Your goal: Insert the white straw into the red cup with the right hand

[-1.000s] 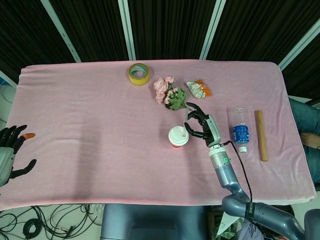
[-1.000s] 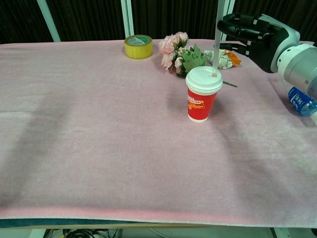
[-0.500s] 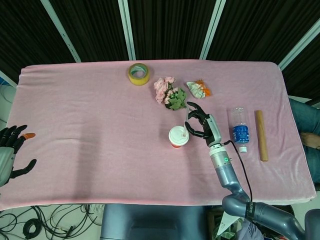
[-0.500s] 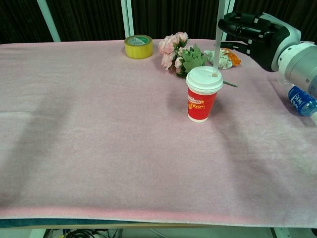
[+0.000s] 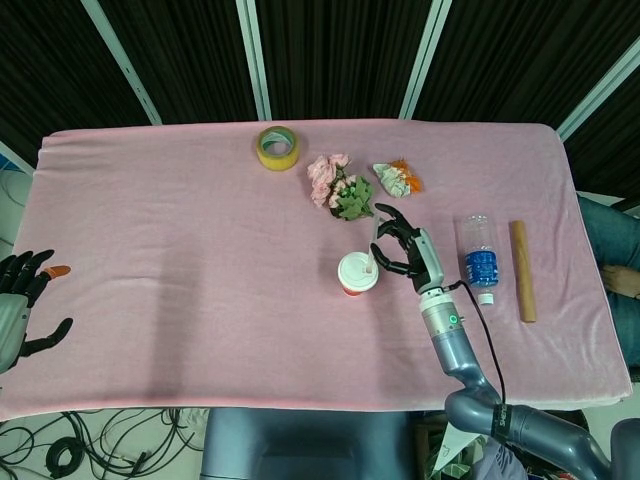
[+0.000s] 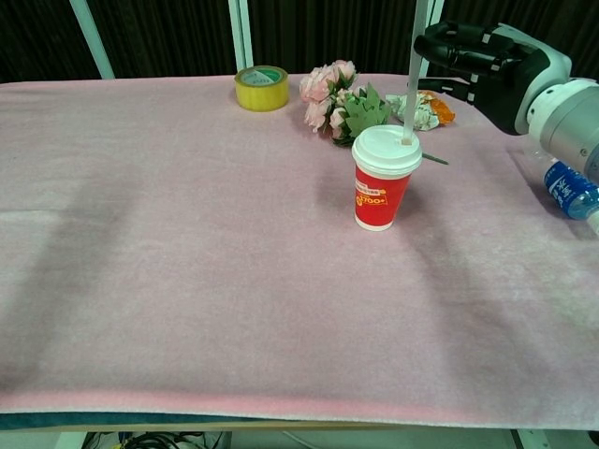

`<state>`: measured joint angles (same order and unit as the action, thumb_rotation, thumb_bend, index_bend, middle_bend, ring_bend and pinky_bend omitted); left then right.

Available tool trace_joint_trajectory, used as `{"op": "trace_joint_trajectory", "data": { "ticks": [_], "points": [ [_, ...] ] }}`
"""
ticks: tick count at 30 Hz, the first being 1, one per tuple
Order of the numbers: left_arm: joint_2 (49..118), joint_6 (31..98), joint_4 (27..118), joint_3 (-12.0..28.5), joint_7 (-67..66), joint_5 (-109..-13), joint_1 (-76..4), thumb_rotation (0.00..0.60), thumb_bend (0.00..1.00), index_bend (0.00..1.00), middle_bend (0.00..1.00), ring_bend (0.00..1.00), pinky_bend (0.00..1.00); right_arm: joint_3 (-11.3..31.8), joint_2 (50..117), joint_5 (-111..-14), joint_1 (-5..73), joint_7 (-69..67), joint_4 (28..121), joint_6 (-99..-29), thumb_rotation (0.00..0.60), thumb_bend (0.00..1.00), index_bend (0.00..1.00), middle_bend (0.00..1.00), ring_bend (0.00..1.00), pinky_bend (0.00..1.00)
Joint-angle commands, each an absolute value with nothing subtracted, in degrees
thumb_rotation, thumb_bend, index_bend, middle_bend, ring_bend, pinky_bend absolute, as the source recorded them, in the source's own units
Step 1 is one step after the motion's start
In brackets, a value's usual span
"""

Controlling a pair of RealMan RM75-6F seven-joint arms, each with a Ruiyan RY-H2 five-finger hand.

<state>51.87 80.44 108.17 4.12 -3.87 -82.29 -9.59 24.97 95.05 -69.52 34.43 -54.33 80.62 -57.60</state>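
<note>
The red cup (image 5: 356, 272) (image 6: 382, 182) with a white lid stands upright on the pink cloth, right of the middle. The white straw (image 5: 372, 250) (image 6: 410, 84) rises from the right side of the lid, its lower end in the lid's hole, leaning slightly right and running out of the top of the chest view. My right hand (image 5: 405, 250) (image 6: 482, 61) is just right of the cup, above lid height, and its fingertips are beside the straw high up. My left hand (image 5: 20, 300) hangs at the table's far left edge, fingers spread, holding nothing.
A yellow tape roll (image 5: 277, 146) lies at the back. Pink flowers (image 5: 335, 185) and a crumpled wrapper (image 5: 397, 178) lie just behind the cup. A water bottle (image 5: 480, 258) and a cardboard tube (image 5: 523, 270) lie to the right of my right hand.
My right hand and the straw have barely moved. The cup and my left hand have stayed put.
</note>
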Motion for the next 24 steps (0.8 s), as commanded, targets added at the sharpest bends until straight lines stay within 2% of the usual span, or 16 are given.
{"op": "trace_joint_trajectory", "data": {
  "ticks": [1, 24],
  "points": [
    [51.83, 80.49, 108.18, 4.14, -3.82, -82.28, -9.57, 0.6, 0.27, 0.24, 0.08, 0.0, 0.0, 24.78, 95.21, -69.68, 34.36, -54.59, 80.41, -57.62, 0.6, 0.35, 0.65, 0.14, 0.03, 0.2],
    [51.88, 80.38, 107.97, 4.14, -3.97, -82.15, -9.61, 0.6, 0.27, 0.24, 0.08, 0.0, 0.0, 20.7, 98.9, -73.1, 33.88, -60.03, 72.86, -57.07, 0.6, 0.36, 0.65, 0.13, 0.03, 0.2]
  ]
}}
